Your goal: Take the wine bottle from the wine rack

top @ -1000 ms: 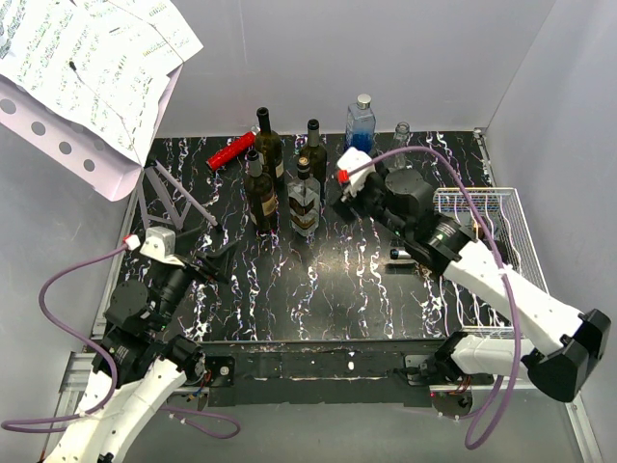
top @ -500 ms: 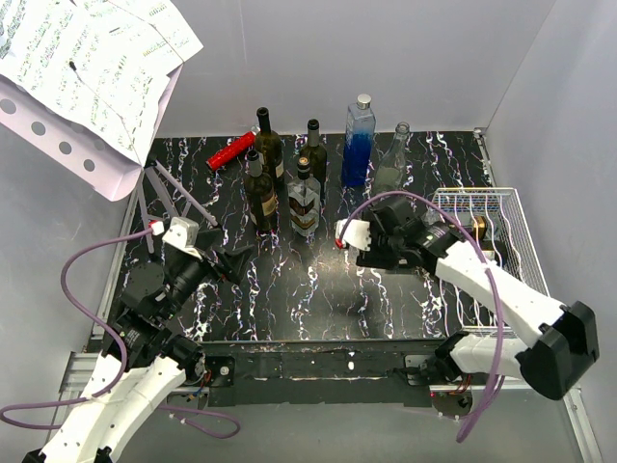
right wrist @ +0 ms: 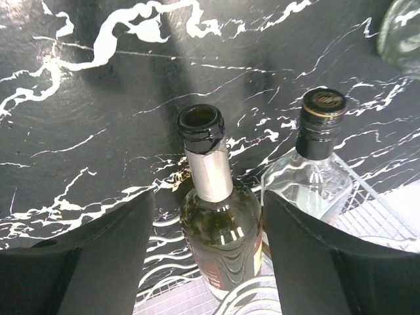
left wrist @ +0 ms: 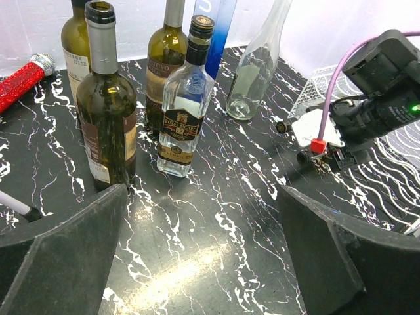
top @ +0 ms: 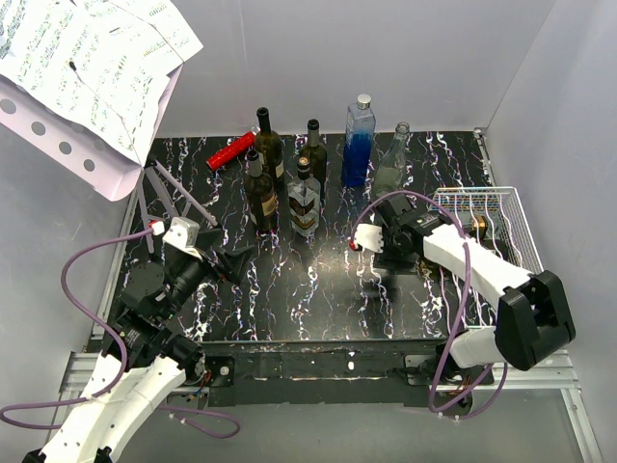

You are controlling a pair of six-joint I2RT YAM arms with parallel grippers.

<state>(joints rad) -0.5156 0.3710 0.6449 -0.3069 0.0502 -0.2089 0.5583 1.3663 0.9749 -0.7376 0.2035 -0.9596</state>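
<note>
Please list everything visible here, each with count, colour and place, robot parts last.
wine rack: one, white wire, table's right side.
wine bottle: one, dark green, lying in the rack.
capped bottle: one, clear, lying beside it.
dark bottles: three, standing, far centre.
liquor bottle: one, clear, standing among them.
blue bottle: one, far side.
slender bottle: one, clear, beside the blue one.
glitter microphone: one, red, lying far left.
printed sheets: several, white, on lilac stand, upper left.
table: one, black marbled.
left arm: white, jaws wide open, empty.
right arm: white, jaws open above the wine bottle's neck.
</note>
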